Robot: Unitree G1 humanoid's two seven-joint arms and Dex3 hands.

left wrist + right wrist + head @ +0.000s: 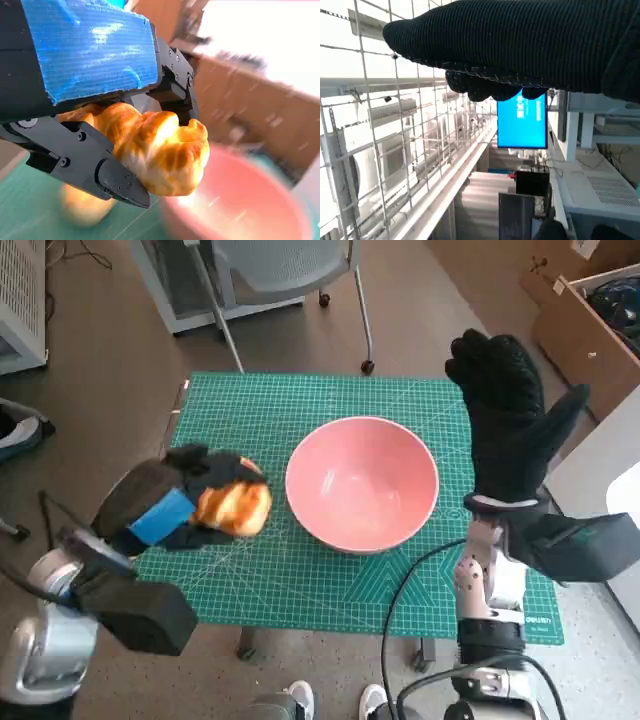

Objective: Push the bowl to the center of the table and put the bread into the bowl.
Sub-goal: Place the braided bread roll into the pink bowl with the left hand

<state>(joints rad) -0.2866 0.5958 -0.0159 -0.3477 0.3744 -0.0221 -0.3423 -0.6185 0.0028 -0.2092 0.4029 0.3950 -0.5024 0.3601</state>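
A golden croissant (234,507) is pinched in the left hand (168,502) above the desk (300,585), at nine o'clock from the pink bowl (362,483). Its long axis is seen pointing towards the bowl, which sits mid-desk. The gloved right hand (508,420) is raised at three o'clock, fingers spread, nothing held.

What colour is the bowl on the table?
The bowl is pale pink, inside and out; the head view shows it best.
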